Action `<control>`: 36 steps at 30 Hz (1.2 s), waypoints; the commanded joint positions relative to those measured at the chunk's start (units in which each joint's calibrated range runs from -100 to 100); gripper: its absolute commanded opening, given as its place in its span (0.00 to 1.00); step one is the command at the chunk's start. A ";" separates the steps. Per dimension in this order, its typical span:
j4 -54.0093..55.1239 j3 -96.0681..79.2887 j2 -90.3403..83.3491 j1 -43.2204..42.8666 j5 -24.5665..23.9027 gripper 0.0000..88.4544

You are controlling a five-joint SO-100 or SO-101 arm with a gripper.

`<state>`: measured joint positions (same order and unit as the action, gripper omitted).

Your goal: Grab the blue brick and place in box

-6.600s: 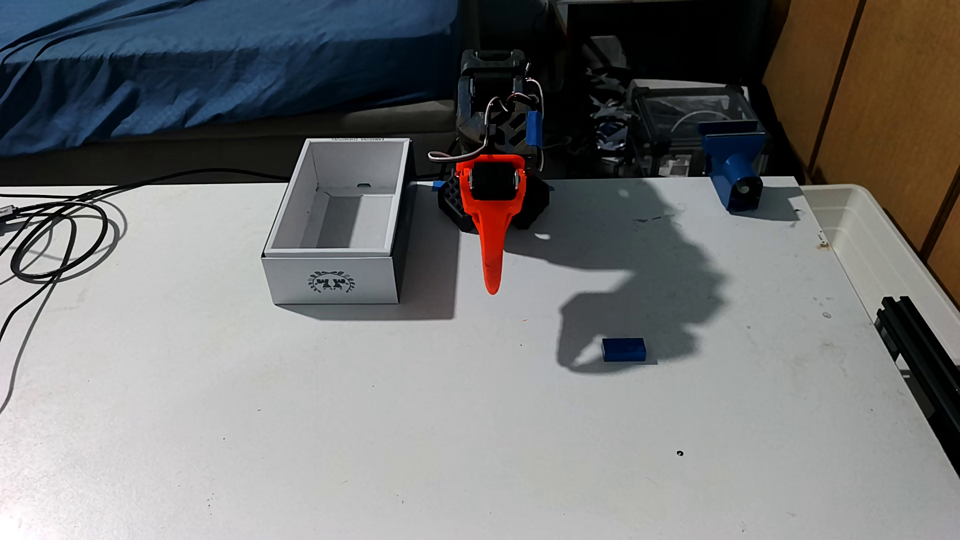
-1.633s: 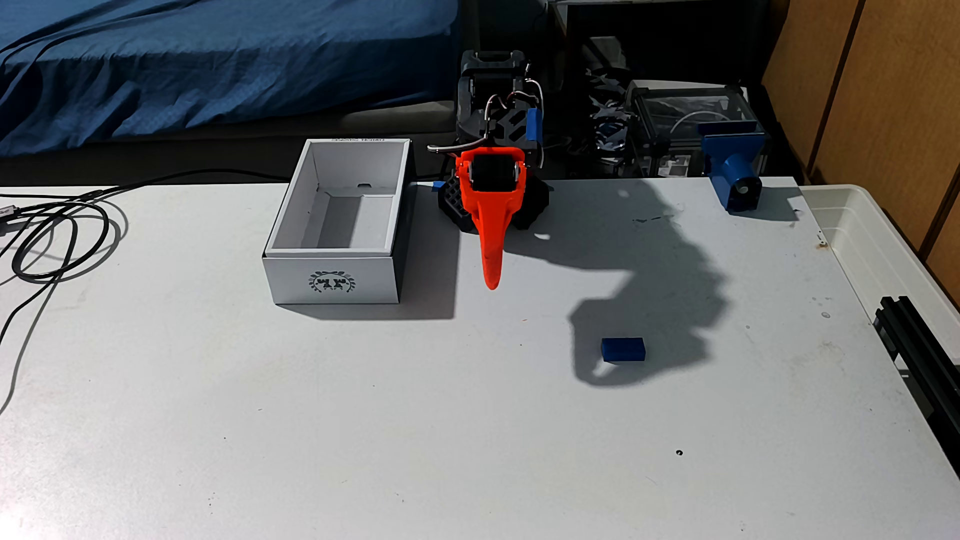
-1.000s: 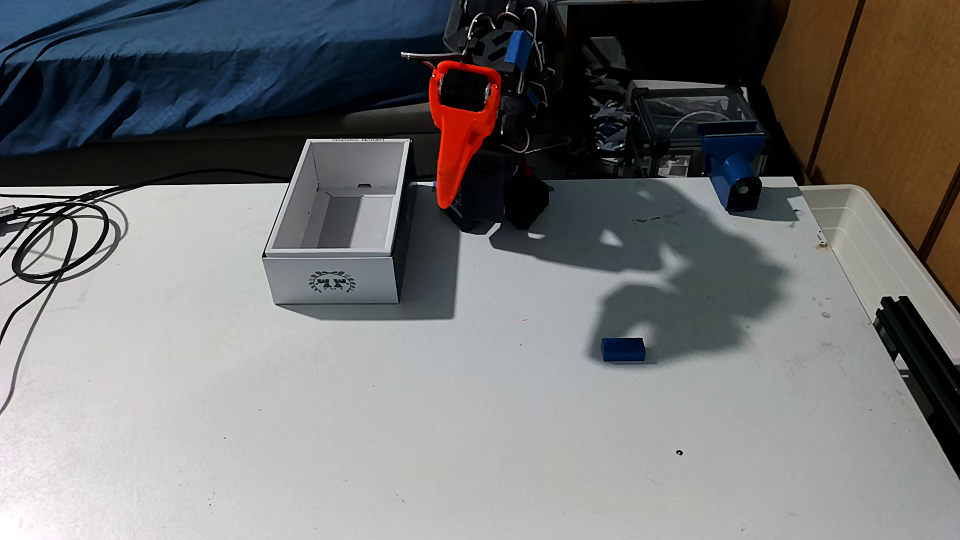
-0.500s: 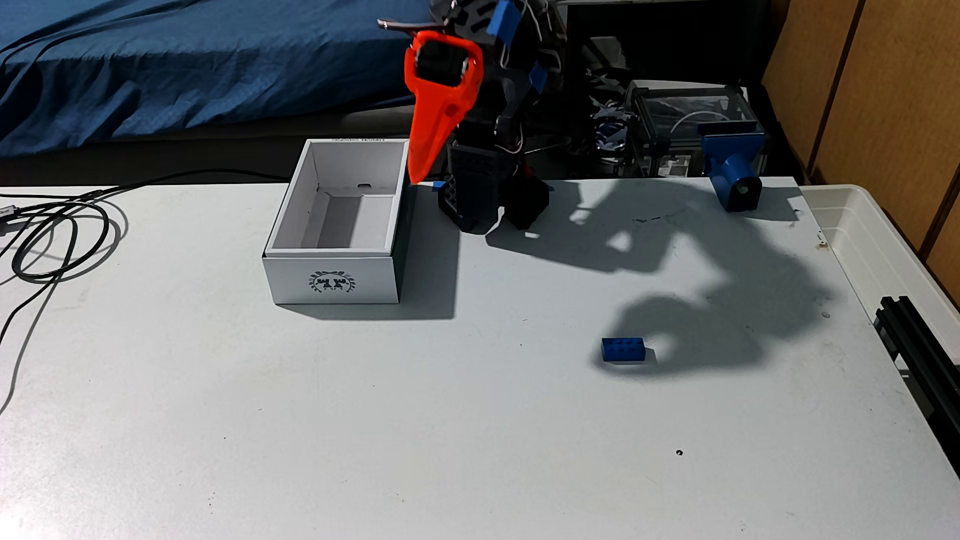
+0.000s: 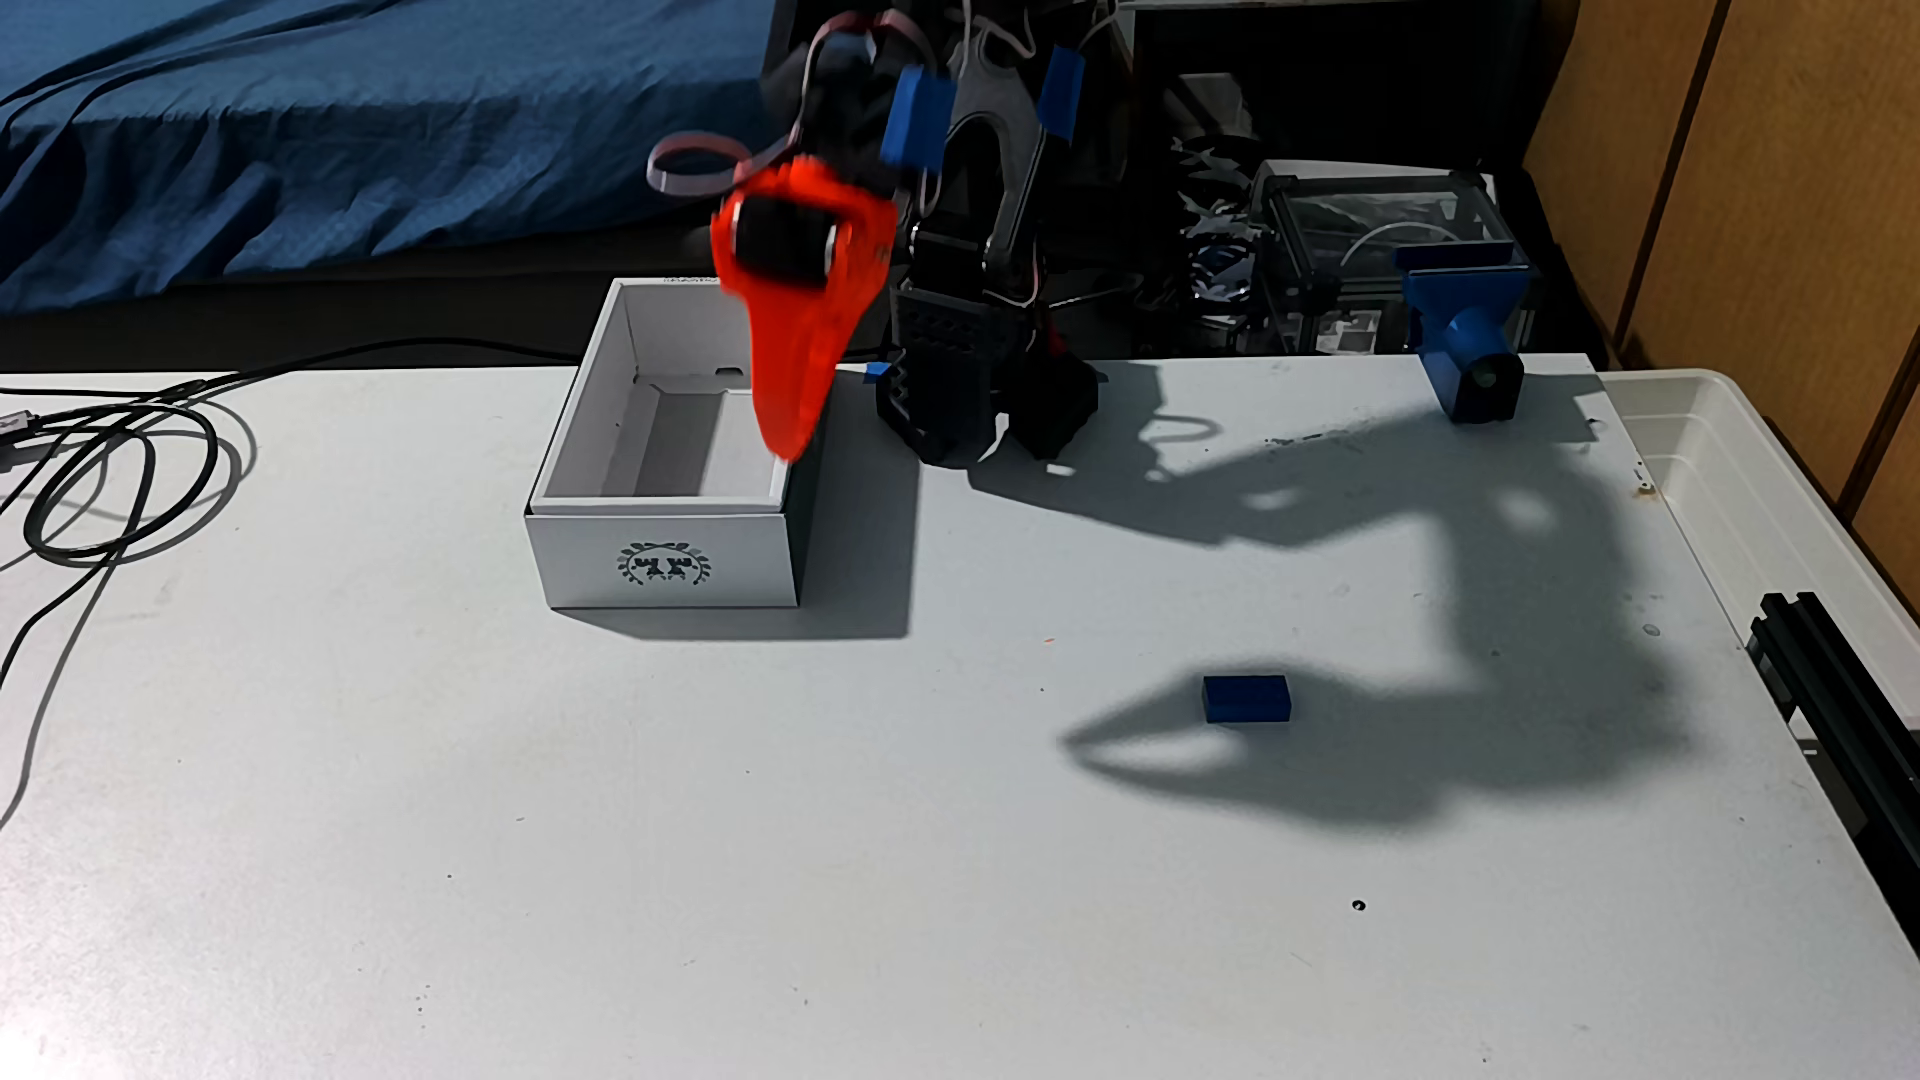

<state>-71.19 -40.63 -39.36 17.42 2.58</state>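
Fixed view: the white bench (image 5: 727, 883) is being seen from its near edge, with the arm's black base (image 5: 982, 405) standing at the middle of the far edge. The orange pincer (image 5: 792, 449) is being held in the air, blurred, its tip pointing down over the right wall of the box (image 5: 665, 556). Nothing is being carried by the pincer; whether its jaws are parted or pressed together cannot be told from the orange part itself, though the shadow being cast on the bench is showing two prongs meeting at the tip. The box is being shown open-topped near the far edge, left of the base, its dark emblem facing the near edge. The blue brick (image 5: 1247, 698) is lying flat on the bench, well apart from the box and the pincer, toward the right and nearer the middle, partly within the arm's shadow. A blue clamp-like part (image 5: 1470, 353) is standing at the far right corner. Black cables (image 5: 104, 488) are lying looped along the left edge. A translucent tub (image 5: 1756, 498) is being seen just beyond the right edge.
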 commanded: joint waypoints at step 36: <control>-0.89 2.04 8.96 -21.65 -10.66 0.01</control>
<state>-71.72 -40.55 -30.49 -2.73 -7.37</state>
